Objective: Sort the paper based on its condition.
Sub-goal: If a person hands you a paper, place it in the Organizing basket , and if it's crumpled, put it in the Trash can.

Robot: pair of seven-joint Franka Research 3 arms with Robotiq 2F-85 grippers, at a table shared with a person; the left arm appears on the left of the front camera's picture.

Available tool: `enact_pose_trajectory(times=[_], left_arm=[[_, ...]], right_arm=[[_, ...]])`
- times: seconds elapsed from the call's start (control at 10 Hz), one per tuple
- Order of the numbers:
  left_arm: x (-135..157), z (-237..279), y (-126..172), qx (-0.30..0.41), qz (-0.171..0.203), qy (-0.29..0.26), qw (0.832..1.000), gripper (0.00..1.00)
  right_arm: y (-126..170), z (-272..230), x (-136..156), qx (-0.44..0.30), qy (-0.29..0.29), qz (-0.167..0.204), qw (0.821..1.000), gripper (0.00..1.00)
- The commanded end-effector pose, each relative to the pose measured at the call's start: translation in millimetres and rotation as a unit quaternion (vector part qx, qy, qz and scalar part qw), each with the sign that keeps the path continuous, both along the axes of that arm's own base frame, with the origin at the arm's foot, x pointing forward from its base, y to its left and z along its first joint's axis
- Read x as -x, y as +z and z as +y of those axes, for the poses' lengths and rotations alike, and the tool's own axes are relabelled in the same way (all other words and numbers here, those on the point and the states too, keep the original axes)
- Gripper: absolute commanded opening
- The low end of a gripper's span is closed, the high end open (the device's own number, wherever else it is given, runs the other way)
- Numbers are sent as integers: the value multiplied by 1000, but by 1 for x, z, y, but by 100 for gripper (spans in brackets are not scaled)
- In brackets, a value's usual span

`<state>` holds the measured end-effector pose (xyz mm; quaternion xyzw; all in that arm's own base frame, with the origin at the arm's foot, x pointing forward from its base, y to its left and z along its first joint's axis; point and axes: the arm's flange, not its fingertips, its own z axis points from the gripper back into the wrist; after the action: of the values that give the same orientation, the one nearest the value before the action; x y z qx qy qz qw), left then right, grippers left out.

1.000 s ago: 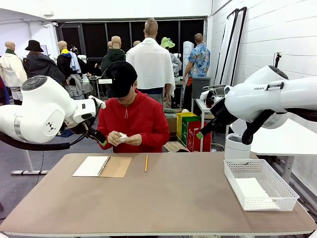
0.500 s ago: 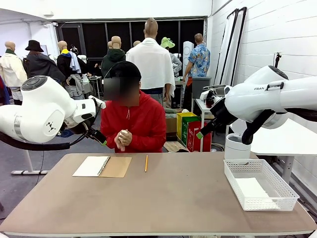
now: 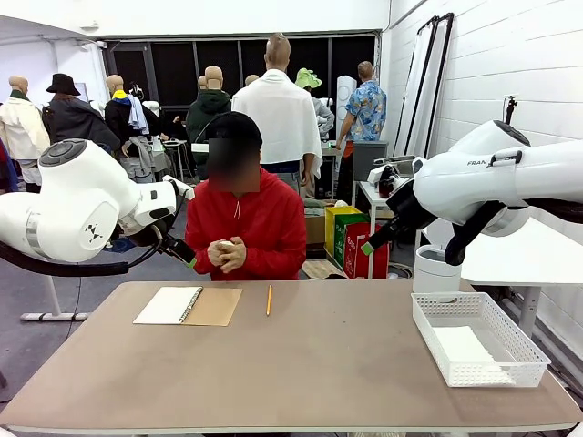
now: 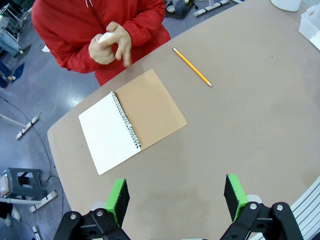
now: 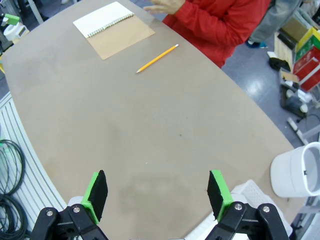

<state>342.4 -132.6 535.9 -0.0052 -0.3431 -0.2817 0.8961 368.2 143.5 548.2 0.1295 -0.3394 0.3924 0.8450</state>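
The person across the table presses a small wad of white paper (image 3: 224,246) between both hands; it shows as a crumpled ball (image 4: 105,37) in the left wrist view. A flat white sheet (image 3: 465,346) lies in the white mesh basket (image 3: 528,350) at the table's right. My left gripper (image 4: 176,197) hangs open high over the table's left part, holding nothing, with its tip (image 3: 187,258) near the person's elbow. My right gripper (image 5: 157,192) is also open and holds nothing. It is raised at the right (image 3: 369,246), above and behind the basket.
An open spiral notebook (image 3: 189,306) with a brown cover lies at the far left of the table, also seen from the wrists (image 4: 131,120) (image 5: 114,25). A yellow pencil (image 3: 269,299) lies beside it. A white bin (image 3: 435,270) stands behind the basket.
The person has squeezed the paper from a loose white piece into a ball, closed both hands around it and lifted their head. Neither arm has moved.
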Motion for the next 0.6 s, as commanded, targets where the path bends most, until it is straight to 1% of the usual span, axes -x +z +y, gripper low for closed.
enact_pose_trajectory(times=[0.0,0.5], left_arm=[[0,0,0,1,-2,-1,1000,100],[0,0,0,1,-2,-1,1000,100]], right_arm=[[-1,0,0,0,-1,1,1000,100],[-1,0,0,0,-1,1,1000,100]])
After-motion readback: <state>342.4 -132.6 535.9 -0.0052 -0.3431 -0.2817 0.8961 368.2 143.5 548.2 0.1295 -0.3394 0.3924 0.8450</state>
